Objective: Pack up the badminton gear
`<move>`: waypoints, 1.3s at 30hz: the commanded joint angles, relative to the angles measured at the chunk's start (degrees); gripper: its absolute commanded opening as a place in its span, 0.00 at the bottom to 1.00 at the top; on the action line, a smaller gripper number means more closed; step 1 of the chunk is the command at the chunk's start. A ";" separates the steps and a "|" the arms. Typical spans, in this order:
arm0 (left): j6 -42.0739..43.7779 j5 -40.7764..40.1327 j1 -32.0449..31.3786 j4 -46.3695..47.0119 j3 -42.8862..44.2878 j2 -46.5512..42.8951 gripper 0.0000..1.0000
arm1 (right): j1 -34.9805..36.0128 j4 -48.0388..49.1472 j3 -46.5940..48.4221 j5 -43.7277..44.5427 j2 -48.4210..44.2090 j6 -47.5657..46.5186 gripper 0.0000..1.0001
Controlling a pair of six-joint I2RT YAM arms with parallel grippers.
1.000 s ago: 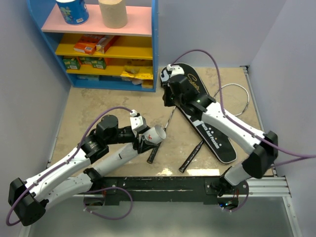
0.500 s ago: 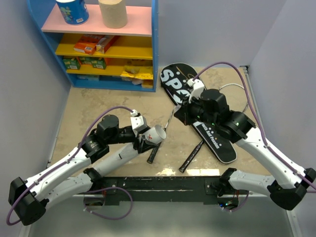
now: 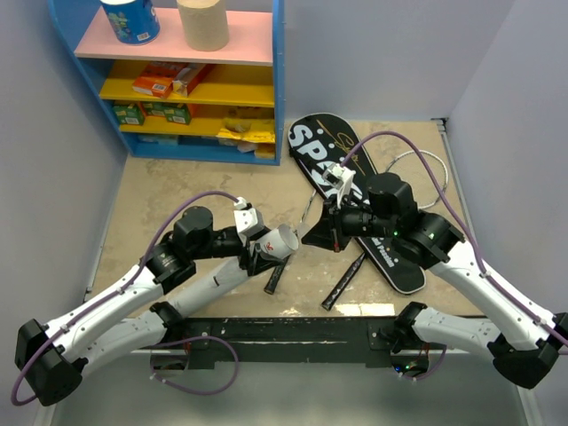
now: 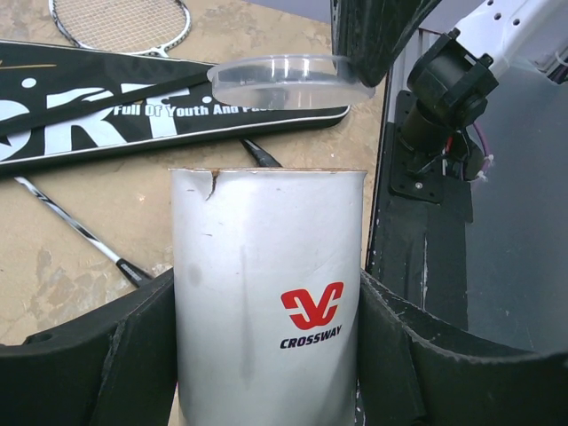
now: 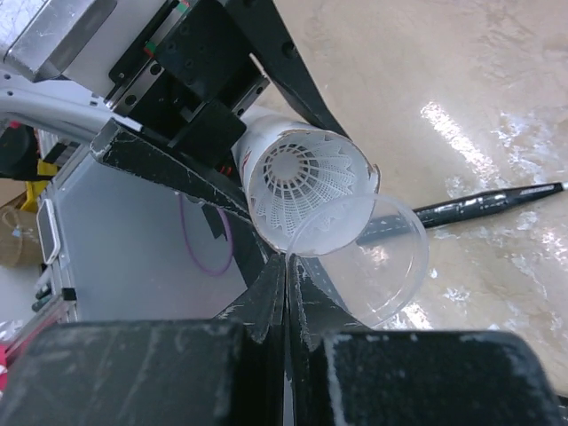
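White tube [image 4: 266, 293] gripped by left end effector [image 4: 266, 342], clear lid [image 5: 377, 262] pinched by right end effector [image 5: 286, 266], black bag [image 3: 311, 142] nearby.

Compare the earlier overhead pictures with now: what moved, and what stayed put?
The right arm swung from the far end of the bag toward the left arm, bringing the clear lid pinched in the right fingers up to the open mouth of the white tube. The left fingers gripping the tube, the bag and the rackets stayed put.
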 commanded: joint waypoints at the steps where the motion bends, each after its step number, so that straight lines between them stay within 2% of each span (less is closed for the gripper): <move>1: -0.26 1.82 -0.24 3.45 1.61 -1.79 0.09 | 0.35 5.14 -0.93 -5.51 -0.85 1.68 0.00; 14: -0.79 7.00 -0.24 4.86 1.35 -2.06 0.09 | 1.58 10.77 -1.82 -8.23 0.55 4.50 0.00; 39: -1.32 8.67 -0.24 5.65 1.09 -2.32 0.09 | 3.78 17.37 -5.60 -10.43 0.47 8.28 0.00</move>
